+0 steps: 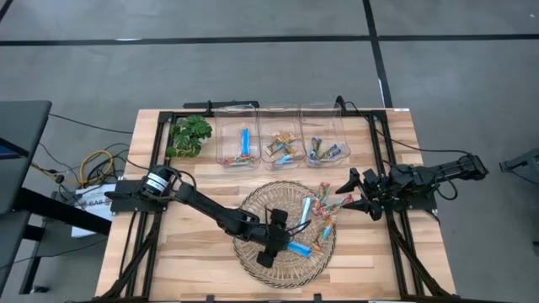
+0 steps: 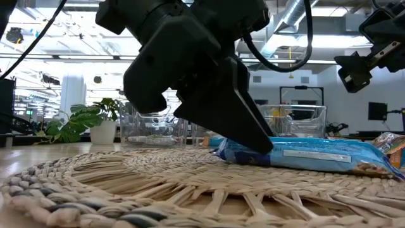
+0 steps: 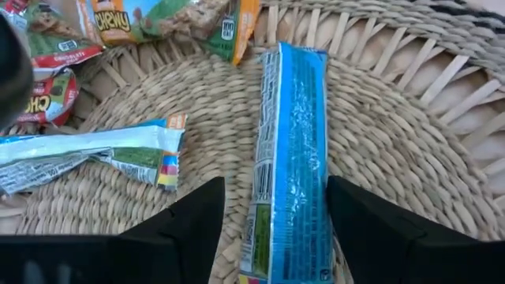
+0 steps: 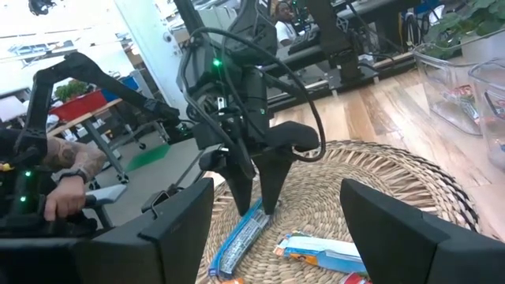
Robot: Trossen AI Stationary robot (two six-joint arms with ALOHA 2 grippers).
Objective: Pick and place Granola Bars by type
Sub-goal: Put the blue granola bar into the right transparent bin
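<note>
Left tool [image 1: 271, 249]: positioned over the woven basket [image 1: 253, 261], lowered onto a blue bar [image 1: 301, 249] lying at about 5 o'clock of the basket's centre. Fingers stand wide apart, one on each long side of the bar; in the left wrist view the blue bar [image 3: 290, 158] runs lengthwise between the two dark fingers [image 3: 189, 229]. The low view shows a fingertip [image 2: 250, 130] down at the bar's near end, with the blue bar [image 2: 316, 155] flat on the weave. Nothing is clamped or lifted.

Right tool [image 1: 360, 195]: at 3 o'clock of the basket, just beside its rim, over the wooden surface [image 1: 202, 252]. Fingers spread wide, holding nothing. Its wrist view looks past its own fingers [image 4: 177, 225] toward the left tool [image 4: 256, 201] and the bar beneath it.

Bars in the basket: a second blue bar [image 1: 306, 207] at about 1 o'clock, and a cluster of multicoloured bars [image 1: 327, 212] along the rim at 2 to 3 o'clock. The left wrist view shows further wrapped bars [image 3: 102, 154] beside the targeted one.

Three clear bins [image 1: 282, 135] stand in a row at 12 o'clock of the basket, each containing bars: the first bin holds a blue bar [image 1: 245, 141], the other two hold mixed wrappers.

A green plant [image 1: 189, 135] sits at 9 o'clock of the bins.

A person's hand [image 4: 67, 185] shows in the room beyond.
</note>
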